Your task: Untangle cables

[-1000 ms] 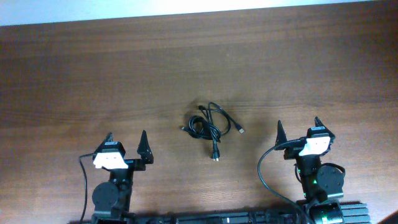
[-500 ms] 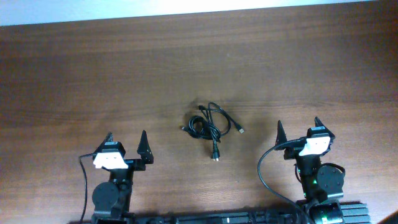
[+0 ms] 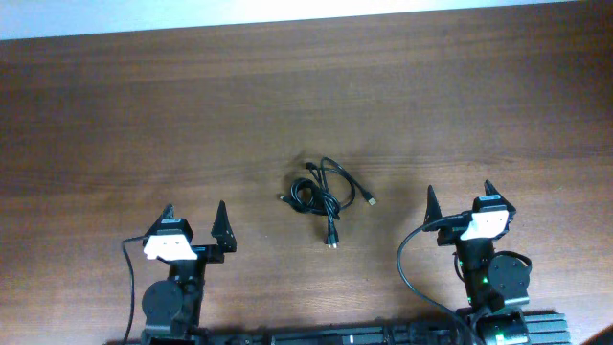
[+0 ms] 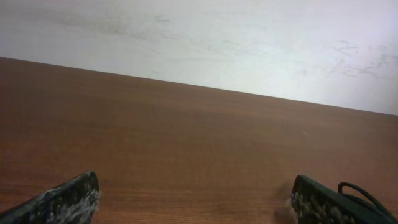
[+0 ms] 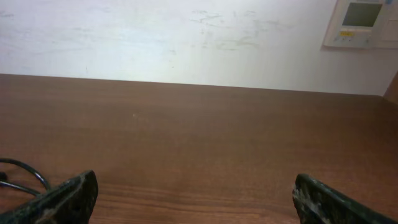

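Observation:
The cables (image 3: 322, 194) lie as a small knotted bundle of thin black cords in the middle of the wooden table, with plug ends sticking out to the right, left and front. My left gripper (image 3: 194, 218) sits open at the front left, well short of the bundle. At the front right my right gripper (image 3: 459, 197) is open too, to the right of the bundle. A loop of cable (image 4: 360, 191) shows at the right edge of the left wrist view, and another (image 5: 25, 174) at the left edge of the right wrist view. Nothing lies between either pair of fingers.
The brown table (image 3: 144, 115) ends at a white wall (image 4: 199, 37) along its far edge. A wall panel (image 5: 362, 22) hangs at the top right of the right wrist view. Thick black arm wires (image 3: 407, 273) loop beside the right arm's base.

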